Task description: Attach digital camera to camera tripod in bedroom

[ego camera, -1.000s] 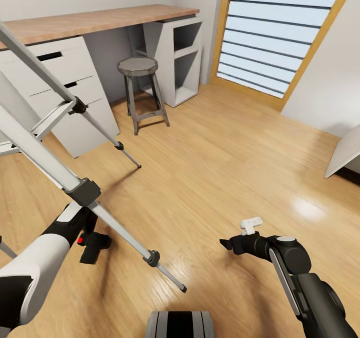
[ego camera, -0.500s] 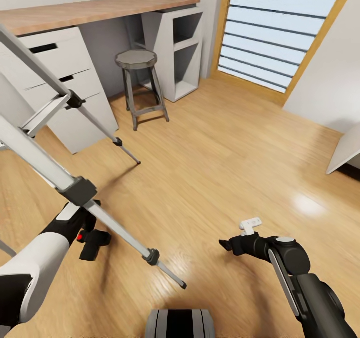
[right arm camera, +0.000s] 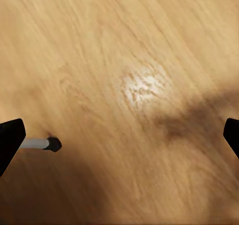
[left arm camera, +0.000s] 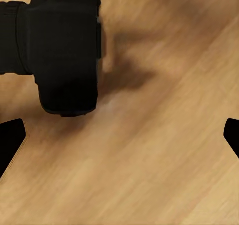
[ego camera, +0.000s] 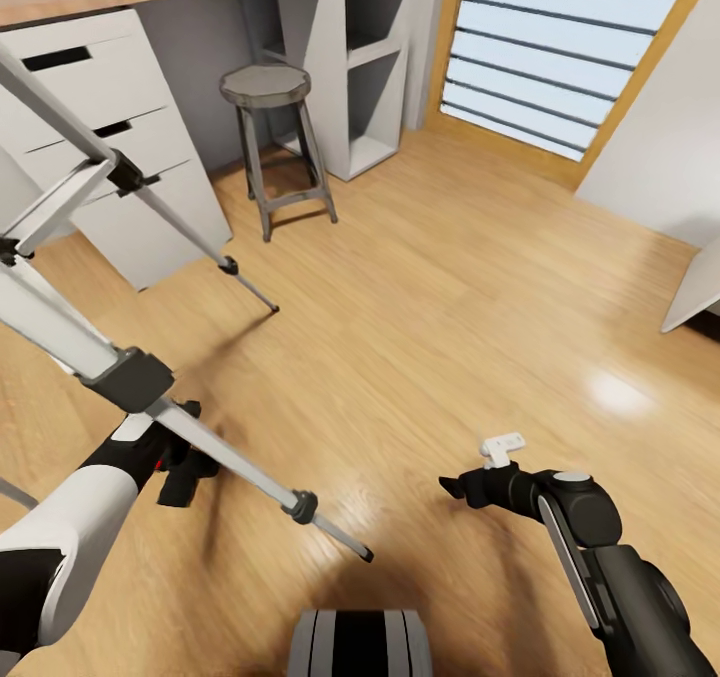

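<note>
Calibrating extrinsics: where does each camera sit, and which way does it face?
Head view: on the head, facing forward and down over the floor, camera tripod and stool; both arms and the base show.
Left wrist view: by the left hand, facing down at the floor and digital camera; fingertips at the edges.
Right wrist view: by the right hand, facing down at the floor and a tripod foot; fingertips at the edges.
Shared: head and left wrist views both see the digital camera; head and right wrist views likely share the tripod foot.
</note>
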### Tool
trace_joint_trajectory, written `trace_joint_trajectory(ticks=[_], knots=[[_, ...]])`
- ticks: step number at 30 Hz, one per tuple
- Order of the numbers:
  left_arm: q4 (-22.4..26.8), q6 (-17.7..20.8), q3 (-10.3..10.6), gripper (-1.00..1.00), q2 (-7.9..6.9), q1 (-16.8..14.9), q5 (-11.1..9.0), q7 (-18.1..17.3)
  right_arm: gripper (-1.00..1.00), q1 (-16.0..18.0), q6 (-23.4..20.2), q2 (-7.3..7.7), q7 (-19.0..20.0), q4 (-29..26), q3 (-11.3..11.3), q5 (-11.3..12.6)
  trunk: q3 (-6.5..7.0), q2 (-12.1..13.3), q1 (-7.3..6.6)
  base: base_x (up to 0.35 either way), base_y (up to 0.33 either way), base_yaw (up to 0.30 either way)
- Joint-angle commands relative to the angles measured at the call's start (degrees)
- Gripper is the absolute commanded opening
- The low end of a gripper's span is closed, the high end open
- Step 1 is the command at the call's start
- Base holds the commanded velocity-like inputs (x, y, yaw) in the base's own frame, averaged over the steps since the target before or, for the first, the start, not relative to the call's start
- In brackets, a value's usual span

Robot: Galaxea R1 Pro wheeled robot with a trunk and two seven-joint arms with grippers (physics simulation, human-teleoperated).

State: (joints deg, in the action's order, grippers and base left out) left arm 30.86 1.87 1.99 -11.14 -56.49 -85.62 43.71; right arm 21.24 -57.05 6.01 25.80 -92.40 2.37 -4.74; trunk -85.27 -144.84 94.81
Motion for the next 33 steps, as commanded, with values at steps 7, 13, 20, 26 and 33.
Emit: trace_joint_trajectory(ticks=[7, 13, 20, 26, 33], knots=[[-0.1, 0.2, 0.2, 1.00, -0.05, 0.0, 0.0, 0.3, 1.00, 3.2, -0.4, 0.17, 0.4, -0.1, -0.9, -0.5, -1.59, -0.1, 0.17, 0.000, 0.000, 0.000], [-0.1, 0.2, 0.3, 1.00, 0.05, 0.0, 0.0, 0.5, 1.00, 9.8, -1.4, 0.10, 0.4, -0.1, -4.0, -0.5, -1.82, -0.1, 0.19, 0.000, 0.000, 0.000], [-0.1, 0.2, 0.3, 1.00, 0.13, 0.0, 0.0, 1.6, 1.00, 19.5, -3.0, 0.07, 0.4, -0.1, -6.3, -0.5, -1.82, -0.1, 0.19, 0.000, 0.000, 0.000], [-0.1, 0.2, 0.4, 1.00, 0.26, 0.0, 0.1, 2.4, 1.00, 24.9, -3.0, -0.17, 0.4, -0.1, -6.9, -0.5, -1.82, -0.1, 0.19, 0.000, 0.000, 0.000], [-0.1, 0.2, 0.4, 1.00, 0.32, 0.0, 0.1, 2.7, 1.00, 28.4, -3.0, -0.55, 0.4, -0.1, -6.9, -0.4, -1.82, -0.1, 0.19, 0.000, 0.000, 0.000]])
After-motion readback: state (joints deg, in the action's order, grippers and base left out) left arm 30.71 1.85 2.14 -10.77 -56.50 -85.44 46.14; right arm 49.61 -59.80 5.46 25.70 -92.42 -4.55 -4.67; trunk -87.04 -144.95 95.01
